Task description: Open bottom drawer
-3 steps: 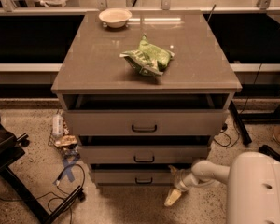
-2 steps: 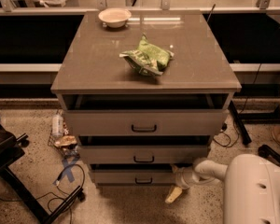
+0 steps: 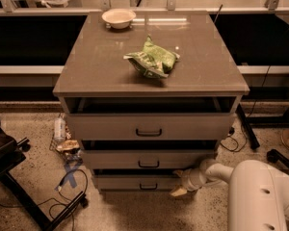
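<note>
The bottom drawer (image 3: 130,182) is the lowest of three grey-beige fronts, with a small black bar handle (image 3: 148,186) at its centre. A narrow dark gap shows above its front. My gripper (image 3: 179,188) is low at the drawer's right end, to the right of the handle and close against the front. My white arm (image 3: 260,196) reaches in from the lower right. The middle drawer (image 3: 148,159) and the top drawer (image 3: 148,126) sit above, each with a dark gap over it.
A green crumpled bag (image 3: 151,59) and a white bowl (image 3: 118,17) lie on the cabinet top (image 3: 86,66). A bottle and clutter (image 3: 62,136) and cables (image 3: 67,196) lie on the floor at the left. A black chair base (image 3: 9,177) stands far left.
My gripper has moved slightly up and left, closer to the right end of the bottom drawer front. The drawers look the same.
</note>
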Controlling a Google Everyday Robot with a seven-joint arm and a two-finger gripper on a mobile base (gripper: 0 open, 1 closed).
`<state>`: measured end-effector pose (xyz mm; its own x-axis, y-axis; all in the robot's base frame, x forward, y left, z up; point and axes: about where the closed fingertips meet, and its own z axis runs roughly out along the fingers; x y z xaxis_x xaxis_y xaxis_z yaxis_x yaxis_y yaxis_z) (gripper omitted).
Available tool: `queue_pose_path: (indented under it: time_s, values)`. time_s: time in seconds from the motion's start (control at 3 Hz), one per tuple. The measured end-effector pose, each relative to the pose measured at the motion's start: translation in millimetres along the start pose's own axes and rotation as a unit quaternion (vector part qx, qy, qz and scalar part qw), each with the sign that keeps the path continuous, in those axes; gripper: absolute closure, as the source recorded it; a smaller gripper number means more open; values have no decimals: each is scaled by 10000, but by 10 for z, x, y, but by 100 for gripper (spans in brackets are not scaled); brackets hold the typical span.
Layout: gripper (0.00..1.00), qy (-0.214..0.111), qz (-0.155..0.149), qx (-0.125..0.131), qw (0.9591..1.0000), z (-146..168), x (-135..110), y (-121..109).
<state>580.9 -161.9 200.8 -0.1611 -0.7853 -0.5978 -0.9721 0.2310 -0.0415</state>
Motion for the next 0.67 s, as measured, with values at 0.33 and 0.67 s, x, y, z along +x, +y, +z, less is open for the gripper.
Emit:
queue_pose_path:
  time_s: [0.33,0.67]
  values:
    - [70,-8,1,-22,10000,26,-7,18]
    - [92,-14,2,-40,10000,46,-13,34]
